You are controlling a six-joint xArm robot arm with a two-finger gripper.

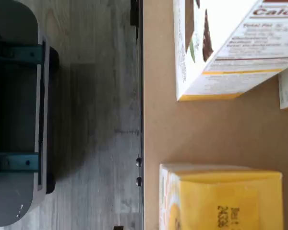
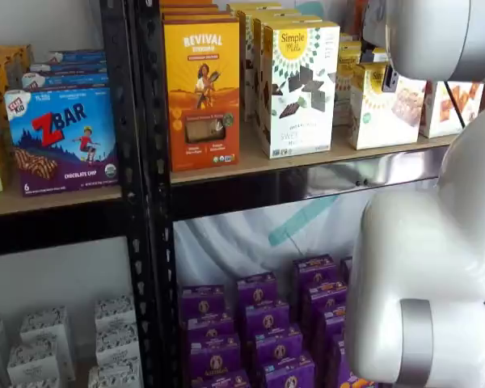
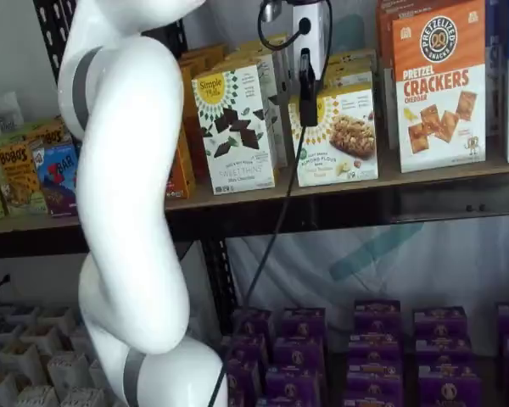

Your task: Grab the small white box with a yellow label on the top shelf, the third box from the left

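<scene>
The small white box (image 3: 335, 136), with a yellow sunburst logo and a photo of crumbly bars, stands on the top shelf (image 3: 365, 203) and also shows in a shelf view (image 2: 380, 105). My gripper (image 3: 307, 110) hangs from the top edge right in front of the box's left part. Only one black finger shows, side-on, with a cable beside it, so its state is unclear. In the wrist view a yellow-topped box (image 1: 221, 196), likely the same one, sits on the tan board (image 1: 206, 134).
A taller white carton with dark chocolate shapes (image 3: 237, 127) stands just left of the small box. A white-and-orange cracker carton (image 3: 439, 80) stands to its right. My white arm (image 3: 123, 195) fills the foreground. Purple boxes (image 3: 373, 339) fill the lower shelf.
</scene>
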